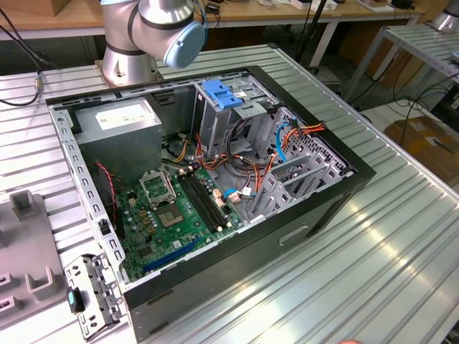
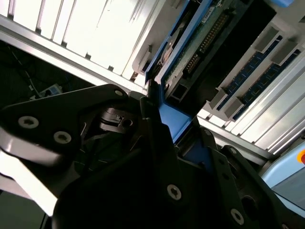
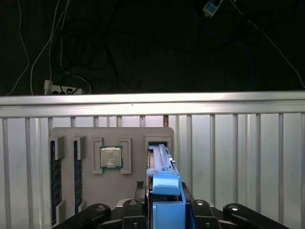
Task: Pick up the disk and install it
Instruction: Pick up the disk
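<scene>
The disk (image 3: 161, 160) stands on edge in a slot of a grey tray (image 3: 136, 133). Its blue side rail (image 3: 167, 191) points toward the camera. My gripper (image 3: 166, 202) sits at that end, with a black finger against each side of the rail, shut on it. In the second wrist view the disk (image 2: 200, 43) shows its green circuit board, and the gripper (image 2: 174, 126) clamps the blue rail. The exterior view shows the open computer case (image 1: 215, 179) with its metal drive cage and blue handle (image 1: 222, 93).
On the tray beside the disk lie a processor chip (image 3: 111, 157) and two memory sticks (image 3: 56, 191). The slatted metal table's edge (image 3: 152, 102) runs just past the tray, with dark floor and cables beyond. Inside the case are a green motherboard (image 1: 172, 208), a grey power supply (image 1: 118, 118) and loose wires.
</scene>
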`<state>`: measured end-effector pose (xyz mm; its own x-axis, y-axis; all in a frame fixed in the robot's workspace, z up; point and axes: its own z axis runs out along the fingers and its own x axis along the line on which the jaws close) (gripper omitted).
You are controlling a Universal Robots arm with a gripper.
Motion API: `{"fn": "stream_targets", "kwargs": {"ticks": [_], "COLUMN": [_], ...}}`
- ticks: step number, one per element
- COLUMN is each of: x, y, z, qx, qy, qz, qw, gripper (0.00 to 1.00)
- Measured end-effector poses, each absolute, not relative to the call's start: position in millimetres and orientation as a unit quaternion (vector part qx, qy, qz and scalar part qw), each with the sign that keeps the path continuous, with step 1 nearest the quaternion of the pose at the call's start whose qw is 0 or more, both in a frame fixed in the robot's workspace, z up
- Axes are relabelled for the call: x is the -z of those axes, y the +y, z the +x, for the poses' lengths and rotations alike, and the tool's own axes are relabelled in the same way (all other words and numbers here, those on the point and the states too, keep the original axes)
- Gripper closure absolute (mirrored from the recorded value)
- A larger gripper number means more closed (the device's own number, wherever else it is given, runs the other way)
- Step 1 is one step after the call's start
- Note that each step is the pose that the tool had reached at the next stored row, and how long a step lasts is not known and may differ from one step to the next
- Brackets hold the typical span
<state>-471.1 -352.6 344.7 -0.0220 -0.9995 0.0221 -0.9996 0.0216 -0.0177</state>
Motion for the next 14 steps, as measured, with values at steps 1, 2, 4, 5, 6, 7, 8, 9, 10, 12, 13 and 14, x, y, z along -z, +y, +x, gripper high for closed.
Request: {"fn": "stream_targets", "kwargs": {"ticks": [1,2,4,5,6,7,8,9,10,12,13,14], "x": [-344.7,-344.7,-344.7,-344.9,-345.3,-346.0,-346.8,-347.4,-348.2,-351.0,-351.8,-353.2], "y": [-352.6,-352.6,-352.7,-352.7,-352.7,-352.6,-352.6,-352.5,-352.6,-352.6,-352.6,-352.6], "z": [-471.1,-471.1,-471.1,-471.1,-471.1,-471.0,-470.8,-470.8,-470.8,-470.8,-470.7,-470.5], "qx": [-0.014,-0.014,-0.014,-0.014,-0.014,-0.014,-0.014,-0.014,-0.014,-0.014,-0.014,-0.014], "qy": [-0.715,-0.715,-0.715,-0.715,-0.715,-0.715,-0.715,-0.715,-0.715,-0.715,-0.715,-0.715], "qz": [0.699,0.699,0.699,0.699,0.699,0.699,0.699,0.699,0.699,0.699,0.699,0.699], "qw": [0.002,0.002,0.002,0.002,0.002,0.002,0.002,0.002,0.002,0.002,0.002,0.002], "gripper": [0.63,0.63,0.63,0.63,0.63,0.63,0.63,0.63,0.63,0.63,0.63,0.63]}}
